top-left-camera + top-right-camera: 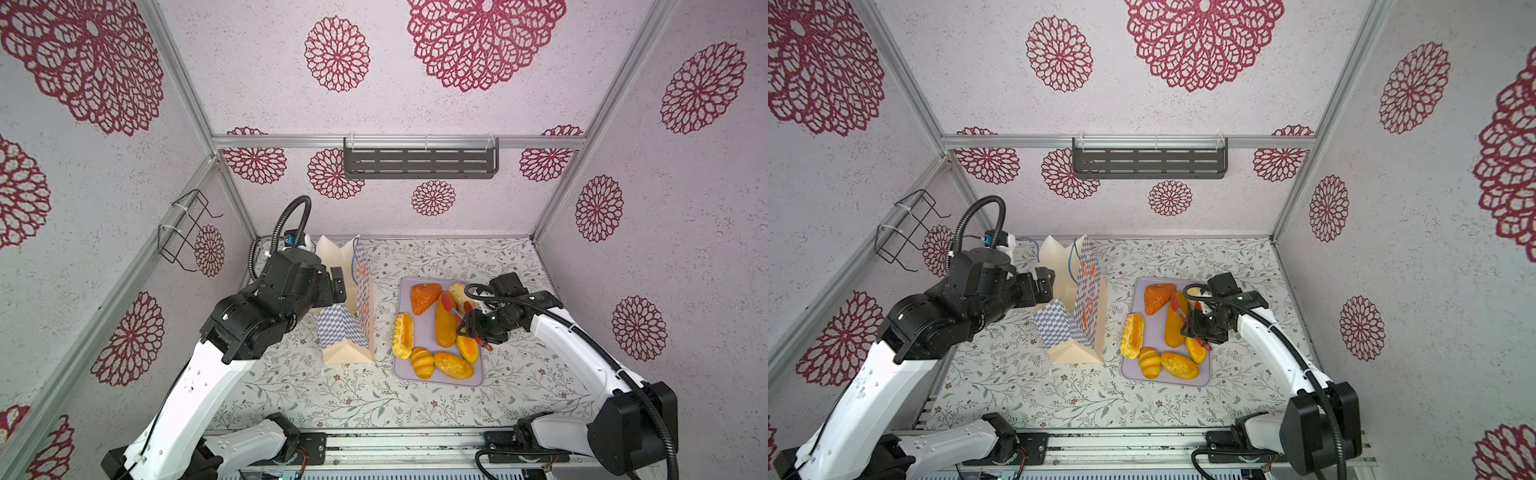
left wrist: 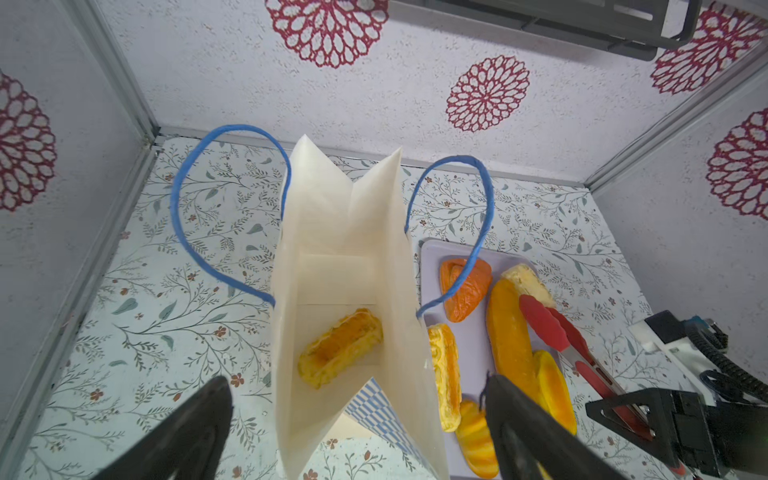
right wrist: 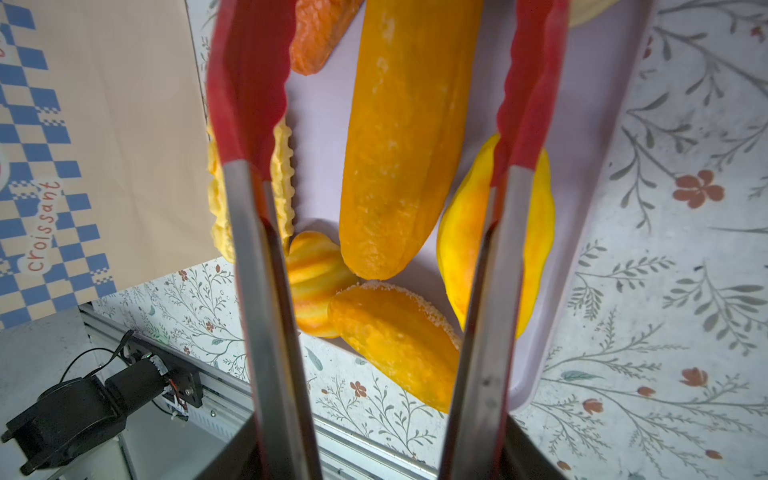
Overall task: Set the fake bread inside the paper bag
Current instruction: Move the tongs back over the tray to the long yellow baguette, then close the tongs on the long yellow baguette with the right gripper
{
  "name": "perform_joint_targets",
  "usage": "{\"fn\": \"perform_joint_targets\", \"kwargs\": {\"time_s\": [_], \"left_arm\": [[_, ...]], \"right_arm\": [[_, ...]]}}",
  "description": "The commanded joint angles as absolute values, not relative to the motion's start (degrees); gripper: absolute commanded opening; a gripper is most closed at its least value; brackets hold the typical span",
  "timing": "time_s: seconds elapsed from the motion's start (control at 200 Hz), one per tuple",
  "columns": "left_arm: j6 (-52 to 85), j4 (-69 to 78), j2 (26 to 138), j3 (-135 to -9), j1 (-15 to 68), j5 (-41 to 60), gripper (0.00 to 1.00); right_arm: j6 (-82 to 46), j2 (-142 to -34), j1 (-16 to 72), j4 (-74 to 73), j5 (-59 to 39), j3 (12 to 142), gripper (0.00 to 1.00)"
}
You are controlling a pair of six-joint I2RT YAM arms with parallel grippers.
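The paper bag [image 1: 353, 316] [image 1: 1075, 316] stands upright and open left of the lilac tray [image 1: 440, 380]. One fake bread roll [image 2: 340, 347] lies at the bottom of the bag. My left gripper [image 1: 338, 282] [image 2: 359, 415] is open over the bag's mouth, one finger outside each wall. Several fake breads lie on the tray: a long loaf [image 1: 444, 324] [image 3: 399, 145], an orange triangle [image 1: 424, 297], a ridged roll [image 1: 403, 336], a spiral [image 1: 422, 362] and an oval roll [image 1: 454, 365]. My right gripper [image 1: 471, 326] [image 3: 382, 453] is shut on red-tipped tongs [image 1: 451, 305] [image 3: 249, 83], whose arms stand spread over the long loaf.
A black wire basket [image 1: 187, 228] hangs on the left wall and a dark slotted shelf [image 1: 419, 160] on the back wall. A metal rail [image 1: 395, 444] runs along the front edge. The bag's blue cord handles [image 2: 183, 216] spread out to either side.
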State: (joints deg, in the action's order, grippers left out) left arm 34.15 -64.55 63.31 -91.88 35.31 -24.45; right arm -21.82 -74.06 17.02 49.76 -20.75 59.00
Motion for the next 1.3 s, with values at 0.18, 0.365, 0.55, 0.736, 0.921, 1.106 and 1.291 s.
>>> {"fn": "perform_joint_targets", "kwargs": {"time_s": [0.18, 0.365, 0.55, 0.736, 0.921, 1.106, 1.291], "left_arm": [[33.3, -64.7, 56.9, -84.5, 24.0, -19.9, 0.97], [34.5, -61.4, 54.3, -79.6, 18.7, -13.4, 0.97], [35.3, -60.0, 53.4, -76.5, 17.3, -11.2, 0.97], [35.9, -58.3, 53.3, -73.7, 16.4, -9.3, 0.97], [36.4, -57.2, 52.8, -71.8, 15.9, -8.8, 0.97], [36.8, -56.7, 51.8, -69.9, 15.5, -8.3, 0.97], [37.0, -56.4, 51.0, -68.6, 15.2, -8.0, 0.98]], "right_arm": [[-19.8, -75.5, 16.6, 52.2, -23.9, 60.7, 0.63], [-19.0, -77.6, 16.6, 52.3, -24.7, 61.3, 0.62], [-17.8, -79.9, 16.6, 52.9, -24.5, 62.9, 0.62], [-17.1, -82.1, 16.6, 53.6, -24.3, 65.2, 0.62], [-15.8, -84.1, 16.6, 55.1, -23.7, 66.7, 0.61], [-14.3, -86.5, 16.3, 56.8, -23.4, 68.5, 0.6], [-14.0, -88.6, 16.3, 57.7, -23.0, 69.6, 0.58]]}}
